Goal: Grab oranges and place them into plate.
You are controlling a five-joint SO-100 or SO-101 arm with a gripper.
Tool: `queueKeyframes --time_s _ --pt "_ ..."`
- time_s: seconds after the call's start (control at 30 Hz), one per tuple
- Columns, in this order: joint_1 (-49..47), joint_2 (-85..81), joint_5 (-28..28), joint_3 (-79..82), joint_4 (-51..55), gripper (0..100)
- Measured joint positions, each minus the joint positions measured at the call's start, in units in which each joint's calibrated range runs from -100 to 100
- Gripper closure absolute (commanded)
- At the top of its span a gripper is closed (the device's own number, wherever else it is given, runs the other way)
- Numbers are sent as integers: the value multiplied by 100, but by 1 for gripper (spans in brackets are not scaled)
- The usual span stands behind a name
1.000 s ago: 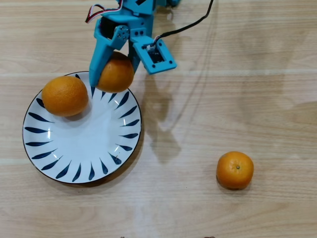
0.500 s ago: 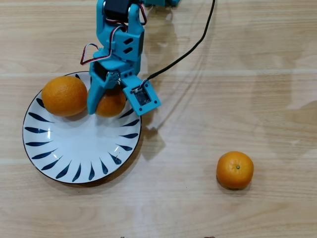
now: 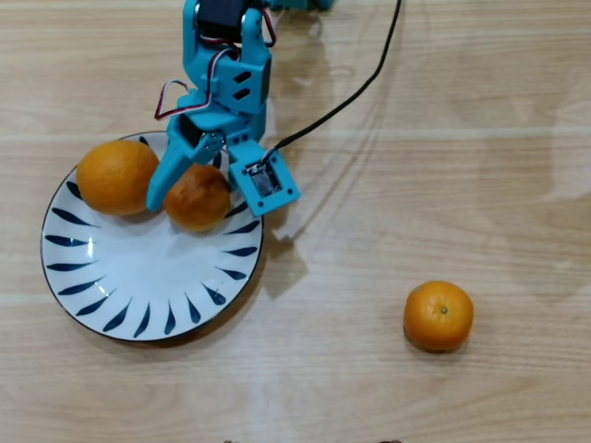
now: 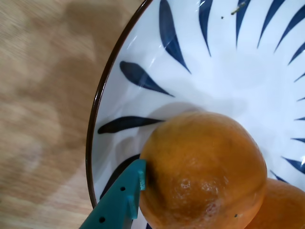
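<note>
On the plate (image 3: 138, 277): two oranges (image 3: 197, 197) touching; gripper (image 3: 189, 194) spread around one; third orange (image 3: 438, 316) on surface (image 3: 443, 138).

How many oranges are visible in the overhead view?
3: a large orange on the plate's left part, a smaller orange beside it at the gripper, another on the table, lower right.

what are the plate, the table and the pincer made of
The round white plate with dark blue leaf strokes looks like glazed ceramic: soft highlights gleam on it in the wrist view. The light tabletop shows wood grain and plank seams; it could be wood or laminate. The turquoise pincer looks like matte moulded or printed plastic, with small holes in its finger.
</note>
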Motion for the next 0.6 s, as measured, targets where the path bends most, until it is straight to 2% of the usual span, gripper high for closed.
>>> queueKeyframes --time_s 0.2,0.3,0.47,0.6 --pt "-718 -440 -21 -89 60 91" --pt "-1241 -829 -21 -549 543 98" --pt "-2144 -1134 -21 -1558 1680 98" --pt "-2617 -1016 -21 -2169 1869 98"
